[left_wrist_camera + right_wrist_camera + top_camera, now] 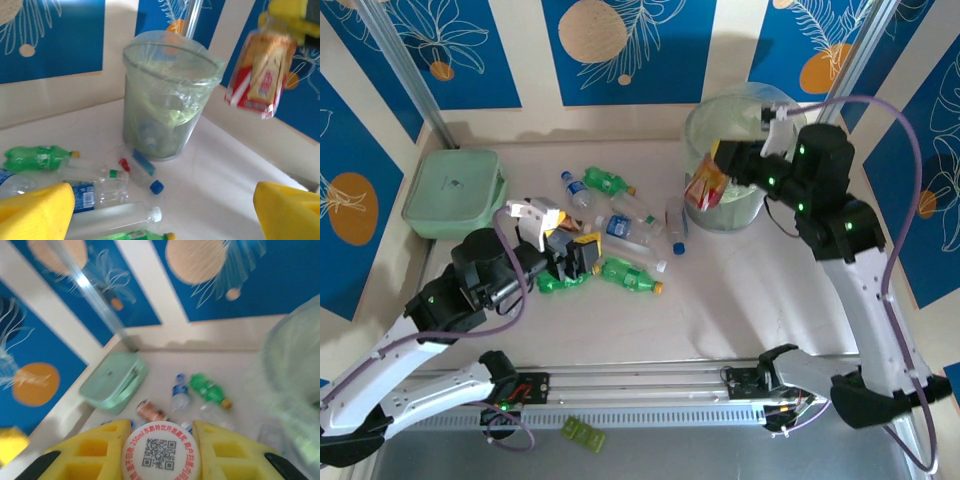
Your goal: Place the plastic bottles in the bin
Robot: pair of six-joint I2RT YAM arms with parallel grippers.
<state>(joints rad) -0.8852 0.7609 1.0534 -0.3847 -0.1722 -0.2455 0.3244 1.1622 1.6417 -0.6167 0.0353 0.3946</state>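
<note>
- Two grippers, two jobs here: the right gripper (pixel 718 170) is pinched tight on a crushed bottle (pixel 704 190) with a red-and-yellow label. It grips by the top end, with the white cap (pixel 160 455) squeezed between its yellow fingers (pixel 95 455).
- That bottle hangs right by the left rim of the bin (pixel 745 212), which stands at the far right corner of the table (pixel 750 300). Looks to me like it's being lined up for a drop, but I can't tell if it's fully over the opening.
- Meanwhile the left gripper (pixel 568 252) is spread wide, high over the plastic bottles (pixel 620 225) scattered mid-table. My guess is it's open like that so it can come down around the next one, maybe the green bottle (pixel 630 275) nearest the front edge.
- Something bluish shows through the bin's wall low down, too murky to name.
- The pale-green box (pixel 455 190) at the far left corner isn't part of this.
</note>
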